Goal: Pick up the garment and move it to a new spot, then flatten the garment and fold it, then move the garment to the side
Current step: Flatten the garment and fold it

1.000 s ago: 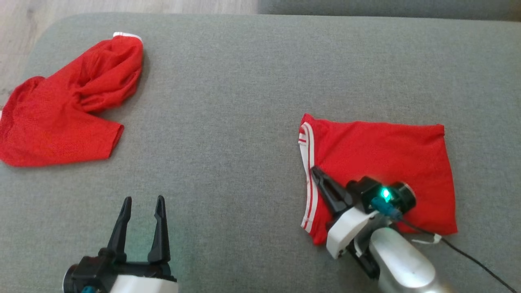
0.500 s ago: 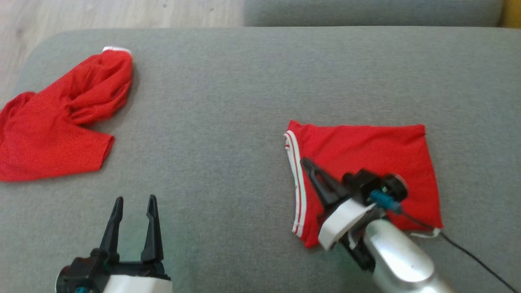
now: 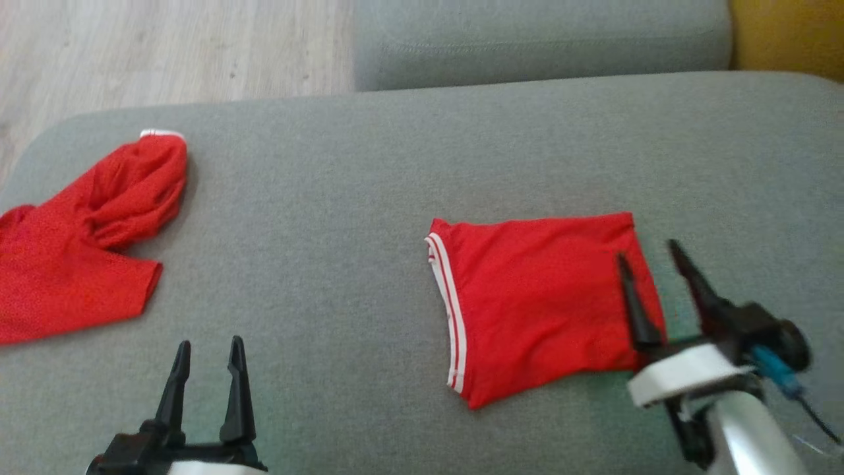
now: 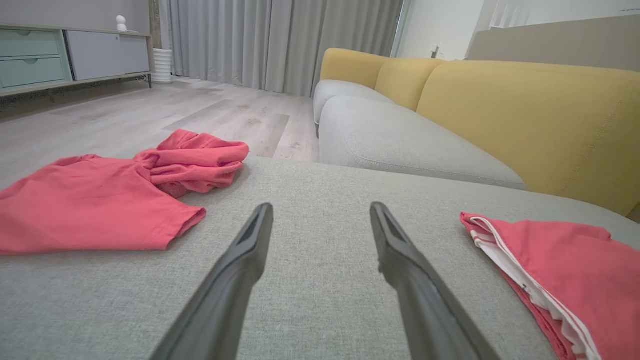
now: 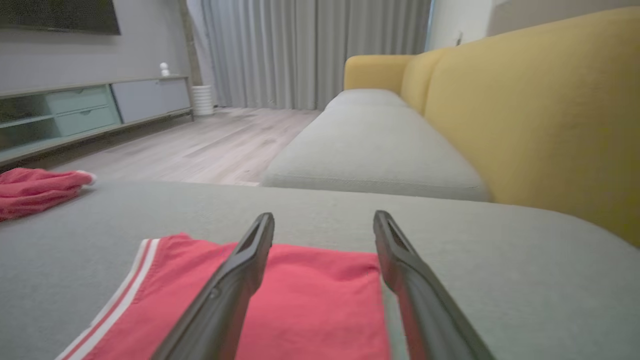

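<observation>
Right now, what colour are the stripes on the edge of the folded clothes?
White stripes on the red folded garment, best seen in the head view.

Two red garments lie here: one folded garment [image 3: 541, 303] and one crumpled garment [image 3: 79, 251]. There are two grippers, the left gripper [image 3: 210, 343] and the right gripper [image 3: 646, 251], each with two dark fingers, so four fingers in all. Two grey seat cushions show, the near cushion [image 3: 369, 165] and the far cushion [image 3: 527, 46]. One cabinet [image 4: 50, 55] stands by the wall.
</observation>
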